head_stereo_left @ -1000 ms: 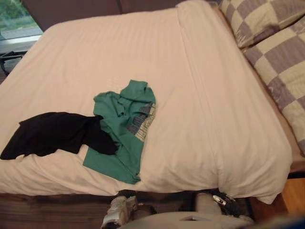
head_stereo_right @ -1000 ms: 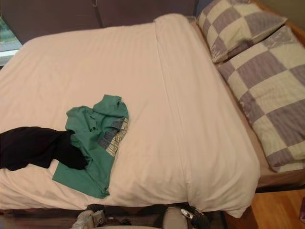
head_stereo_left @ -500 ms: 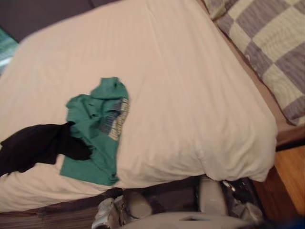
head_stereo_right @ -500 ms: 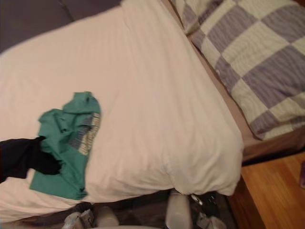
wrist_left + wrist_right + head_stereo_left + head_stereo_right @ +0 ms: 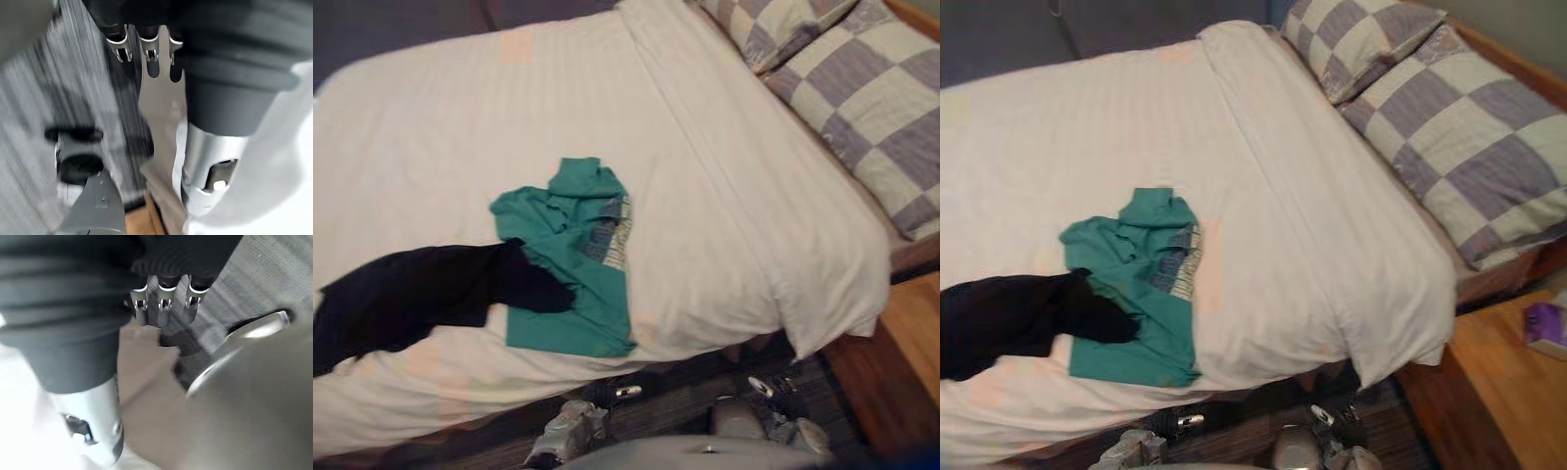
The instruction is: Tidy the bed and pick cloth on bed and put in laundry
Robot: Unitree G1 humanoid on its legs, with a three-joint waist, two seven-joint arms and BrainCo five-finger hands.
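Green T-shirt (image 5: 573, 264) and black garment (image 5: 411, 299) lie touching on the near left of the bed (image 5: 705, 147), where they lay a second ago. The head camera has swung and both hands have moved a little, but collecting has not begun. Right eye view adds a purple object (image 5: 1545, 328) on the wooden bedside table at right. Left robot hand (image 5: 119, 44) and right robot hand (image 5: 164, 308) hang low beside the bed, fingers spread.

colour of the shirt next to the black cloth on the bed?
Teal green shirt, with a grey print on the front. The left eye view shows it best.
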